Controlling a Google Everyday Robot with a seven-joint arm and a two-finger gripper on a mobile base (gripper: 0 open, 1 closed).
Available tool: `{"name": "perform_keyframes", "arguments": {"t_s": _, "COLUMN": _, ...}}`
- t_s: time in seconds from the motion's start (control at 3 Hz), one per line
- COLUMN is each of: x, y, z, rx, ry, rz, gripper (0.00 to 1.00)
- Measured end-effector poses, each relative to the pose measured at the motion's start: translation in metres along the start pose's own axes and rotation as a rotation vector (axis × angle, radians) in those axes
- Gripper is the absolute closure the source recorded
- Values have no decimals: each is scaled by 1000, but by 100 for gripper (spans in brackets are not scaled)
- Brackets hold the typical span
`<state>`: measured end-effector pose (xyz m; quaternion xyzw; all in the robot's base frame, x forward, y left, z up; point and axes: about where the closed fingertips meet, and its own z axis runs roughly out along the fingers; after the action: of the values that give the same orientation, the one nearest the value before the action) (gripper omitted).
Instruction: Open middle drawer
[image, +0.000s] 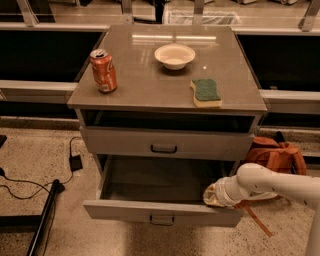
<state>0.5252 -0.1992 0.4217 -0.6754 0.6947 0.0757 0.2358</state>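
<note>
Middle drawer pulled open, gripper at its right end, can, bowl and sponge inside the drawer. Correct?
No. The camera view shows the can, bowl and sponge on the cabinet top, not inside the drawer. The rest holds: the middle drawer is pulled open and the gripper is at its right end.

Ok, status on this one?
Gripper at right front corner of middle drawer. Drawer pulled well out. Nothing in the way.

gripper: low, pointing left | wrist: just right of it | arm: white, nearly flat, stretches away to its right
</note>
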Motion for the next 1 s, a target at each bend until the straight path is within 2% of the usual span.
{"name": "perform_keyframes", "arguments": {"t_s": 0.33, "x": -8, "y": -4, "z": 5, "rx": -20, "ry": -6, "rz": -3, "gripper": 100}}
{"name": "perform_keyframes", "arguments": {"t_s": 1.0, "x": -12, "y": -10, "z": 19, "rx": -73, "ry": -23, "rz": 34, "gripper": 100}}
